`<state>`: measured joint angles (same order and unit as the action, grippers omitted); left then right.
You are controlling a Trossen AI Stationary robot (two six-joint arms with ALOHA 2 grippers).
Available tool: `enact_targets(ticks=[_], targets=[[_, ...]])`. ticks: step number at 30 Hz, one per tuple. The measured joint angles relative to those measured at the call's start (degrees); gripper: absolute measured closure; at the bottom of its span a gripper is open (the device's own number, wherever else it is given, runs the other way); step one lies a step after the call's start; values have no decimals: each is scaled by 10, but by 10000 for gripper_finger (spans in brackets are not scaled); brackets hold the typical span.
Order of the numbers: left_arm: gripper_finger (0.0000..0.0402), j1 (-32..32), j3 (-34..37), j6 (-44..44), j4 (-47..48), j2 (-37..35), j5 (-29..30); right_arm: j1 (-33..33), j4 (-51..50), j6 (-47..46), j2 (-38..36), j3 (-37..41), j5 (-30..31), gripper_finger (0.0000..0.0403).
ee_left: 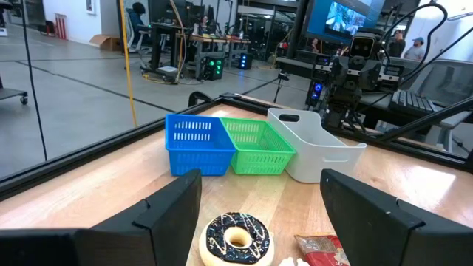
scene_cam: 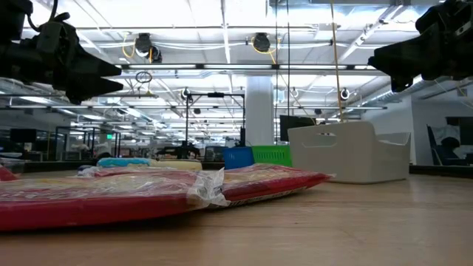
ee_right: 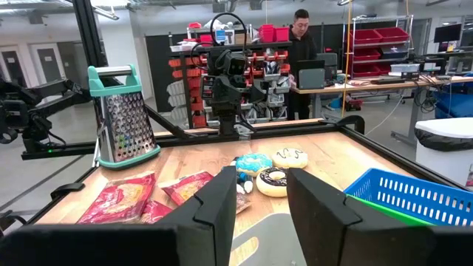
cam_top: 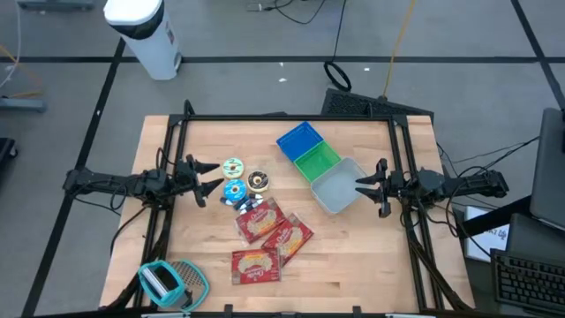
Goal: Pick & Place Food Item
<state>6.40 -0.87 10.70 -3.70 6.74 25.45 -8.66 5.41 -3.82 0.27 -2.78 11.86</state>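
Note:
Three donuts lie left of the table's centre: a white one, a chocolate one and a blue one. Three red snack packets lie flat nearer the front. A blue basket, a green basket and a white bin stand in a row right of centre. My left gripper hovers open at the left, level, pointing at the donuts, with the chocolate donut just ahead. My right gripper hovers open over the white bin's right rim.
A teal-handled grater lies at the near left corner. A black frame borders the table. Bare wood shows at the near right. A person stands at benches beyond the table.

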Motion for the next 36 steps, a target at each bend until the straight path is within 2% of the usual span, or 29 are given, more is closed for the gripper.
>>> enact_targets(ticks=[25,36], targets=[[121,0,0,-1,-3,0,0,0,0,0,0,0,0,293],[121,0,1,63,-109,0,3,0,0,0,0,0,0,292]])
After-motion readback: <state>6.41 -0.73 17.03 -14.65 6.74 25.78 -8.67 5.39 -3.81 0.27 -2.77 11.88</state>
